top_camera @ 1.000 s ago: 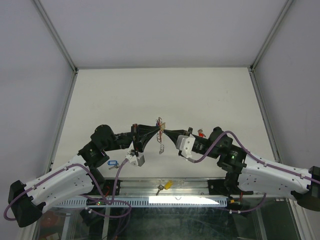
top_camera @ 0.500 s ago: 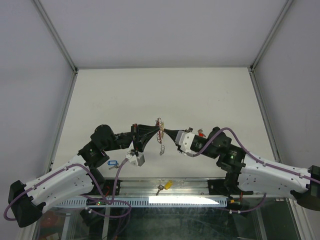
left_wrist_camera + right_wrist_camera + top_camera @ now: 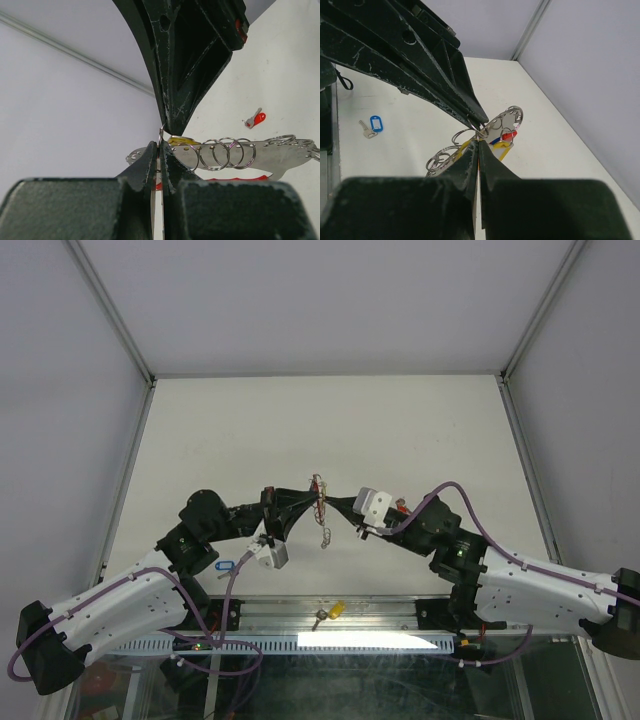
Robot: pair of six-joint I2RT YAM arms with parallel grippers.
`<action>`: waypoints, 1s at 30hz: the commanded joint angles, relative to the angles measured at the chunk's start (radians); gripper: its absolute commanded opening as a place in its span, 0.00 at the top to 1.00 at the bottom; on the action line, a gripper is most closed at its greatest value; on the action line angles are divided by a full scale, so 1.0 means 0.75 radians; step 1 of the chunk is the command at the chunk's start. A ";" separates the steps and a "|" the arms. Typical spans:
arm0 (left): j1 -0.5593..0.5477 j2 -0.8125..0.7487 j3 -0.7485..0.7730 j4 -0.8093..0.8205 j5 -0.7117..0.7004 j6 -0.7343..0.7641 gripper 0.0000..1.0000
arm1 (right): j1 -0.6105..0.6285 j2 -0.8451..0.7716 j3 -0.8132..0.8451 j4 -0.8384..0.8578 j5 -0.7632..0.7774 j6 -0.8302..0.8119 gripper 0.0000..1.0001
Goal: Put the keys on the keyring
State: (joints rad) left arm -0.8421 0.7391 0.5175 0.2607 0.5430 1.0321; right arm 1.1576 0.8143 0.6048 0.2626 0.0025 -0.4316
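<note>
Silver-ringed keyring (image 3: pixel 321 506) held midair: left jaws clamped on it, right jaws closed against its rings (tips meeting).

Counts:
- keyring (image 3: pixel 320 507): 1
- loose keys: 3, one per tag colour: blue-tag key (image 3: pixel 223 565), yellow-tag key (image 3: pixel 332 611), red-tag key (image 3: pixel 402 507)
- rings (image 3: pixel 225 152) on the keyring: left wrist view shows 3 overlapping mid-row, clearly separable. More are bunched at the far end, too tangled to count
- yellow tag (image 3: pixel 181 141) at the keyring itself: 1 visible. Can't tell if others hang there
- arms: 2
- grippers: 2, left gripper (image 3: pixel 313 502) and right gripper (image 3: pixel 330 506)
</note>
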 commanded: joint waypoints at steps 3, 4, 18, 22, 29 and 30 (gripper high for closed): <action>0.012 -0.032 0.019 0.180 0.012 -0.125 1.00 | 0.006 -0.030 -0.003 0.142 0.044 0.082 1.00; 0.012 -0.033 0.014 0.202 0.014 -0.145 1.00 | 0.007 -0.034 -0.003 0.143 0.042 0.082 1.00; 0.010 -0.015 -0.065 0.519 0.060 -0.439 1.00 | 0.007 -0.087 0.038 0.104 -0.020 0.099 1.00; 0.010 0.003 -0.080 0.605 0.087 -0.515 1.00 | 0.007 -0.103 0.045 0.082 -0.034 0.101 1.00; 0.010 0.051 -0.115 0.809 0.123 -0.664 1.00 | 0.007 -0.118 0.055 0.072 -0.052 0.119 1.00; 0.010 0.056 -0.117 0.830 0.128 -0.672 1.00 | 0.007 -0.118 0.055 0.070 -0.053 0.119 1.00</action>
State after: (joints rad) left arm -0.8421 0.7765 0.4316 0.6914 0.5880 0.6128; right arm 1.1622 0.7383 0.6010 0.3012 -0.0349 -0.3626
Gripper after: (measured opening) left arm 0.006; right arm 0.004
